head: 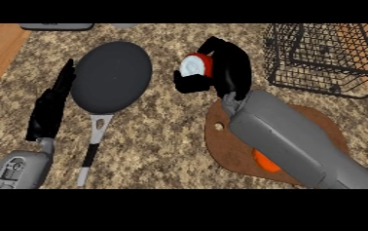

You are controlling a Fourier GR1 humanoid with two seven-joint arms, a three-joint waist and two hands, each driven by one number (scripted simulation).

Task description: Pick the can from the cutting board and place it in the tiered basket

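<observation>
A red can with a white lid is held in my right hand, whose fingers and thumb curl round it. The hand carries it above the counter, beyond the far edge of the brown cutting board and left of the black wire tiered basket. My right forearm crosses the board and hides much of it. My left hand rests open at the left, fingers straight, beside the pan.
A dark frying pan with a grey handle lies left of centre. An orange object peeks out from under my right forearm on the board. A grey item sits at the far left edge; wood surface at the top-left corner.
</observation>
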